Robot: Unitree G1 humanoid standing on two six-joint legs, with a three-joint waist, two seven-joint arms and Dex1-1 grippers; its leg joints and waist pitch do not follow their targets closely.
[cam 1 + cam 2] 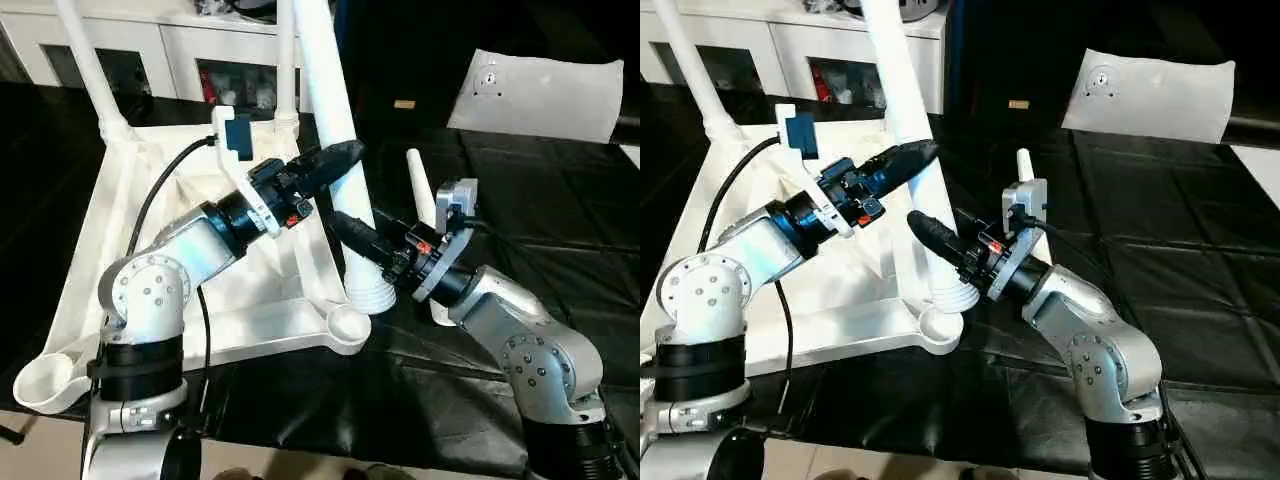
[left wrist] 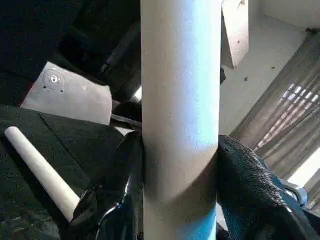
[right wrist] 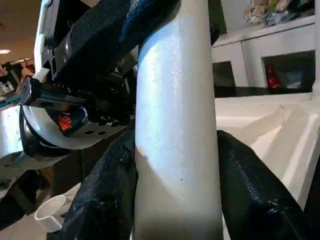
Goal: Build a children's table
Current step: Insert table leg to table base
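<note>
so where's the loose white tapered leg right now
In the left eye view the loose white tapered plastic leg lies on the black table cover, on the robot's right, just behind the right pincer.

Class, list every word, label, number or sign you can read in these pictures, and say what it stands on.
No text can be read anywhere.
Red-orange mark on the left gripper: a small sign, too blurred to read.
Round fitting and small marks on the flat white panel: no letters can be made out.
Small tan tag on the dark backdrop: too small to read.
</note>
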